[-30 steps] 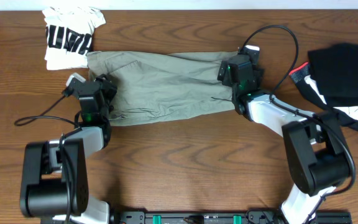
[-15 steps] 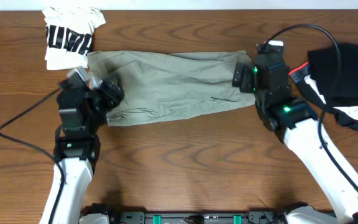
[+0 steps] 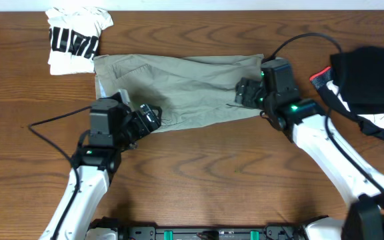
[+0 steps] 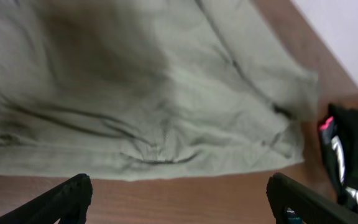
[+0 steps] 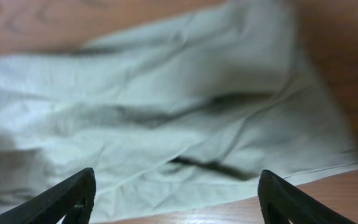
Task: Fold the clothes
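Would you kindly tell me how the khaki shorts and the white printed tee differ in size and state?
The shorts are larger than the tee. The shorts lie spread flat, khaki and plain; the tee is bunched up, white with black print. Both rest on the wooden table.

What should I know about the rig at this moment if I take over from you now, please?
Left gripper: jaws open, empty, at the near edge of the shorts, left of the middle.
Right gripper: jaws open, empty, over the shorts' right end.
Shorts: one long wrinkled band lying flat, left to right. The left end touches the white printed tee. The black garments lie apart on the right.
Done: shorts laid out.
Left: neither end is folded over yet, so probably grasp and fold.
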Controlling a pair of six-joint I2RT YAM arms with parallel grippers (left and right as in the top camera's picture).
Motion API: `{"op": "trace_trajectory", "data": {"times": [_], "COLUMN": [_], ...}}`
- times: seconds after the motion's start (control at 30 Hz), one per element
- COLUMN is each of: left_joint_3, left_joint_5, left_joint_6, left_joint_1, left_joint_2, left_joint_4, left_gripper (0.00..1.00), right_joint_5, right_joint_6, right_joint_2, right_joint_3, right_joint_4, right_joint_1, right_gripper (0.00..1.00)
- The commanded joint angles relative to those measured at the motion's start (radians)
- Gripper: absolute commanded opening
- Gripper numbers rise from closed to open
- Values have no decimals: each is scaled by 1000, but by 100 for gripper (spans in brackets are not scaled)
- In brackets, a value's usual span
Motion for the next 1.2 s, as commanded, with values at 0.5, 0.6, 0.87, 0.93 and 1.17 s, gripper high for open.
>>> {"op": "trace_trajectory", "data": {"times": [0.5,0.6,0.87,0.93,1.17], "left_joint_3": [2,2,19,20,20], "left_joint_5": [18,28,-44,-89,-165], "left_joint_6": [-61,-62,19,16,9], "left_joint_1": [-62,-81,-213,-237,-261], "left_joint_2": [324,364,385,385,396], "left_joint_4": [352,399,408,408,428], "left_gripper": [6,6,5,6,6], "right_joint_5": [-159,-204,-193,-179,-188], "right_joint_6": [-1,-32,-174,-187,-198], "right_joint_2": [200,257,406,429,476], "right_joint_3": [2,37,314,380,431], "right_joint_4": [183,180,-57,-109,-169], "right_joint_1": [-159,-157,-133,-133,-130], "right_gripper": [1,1,1,1,1]}}
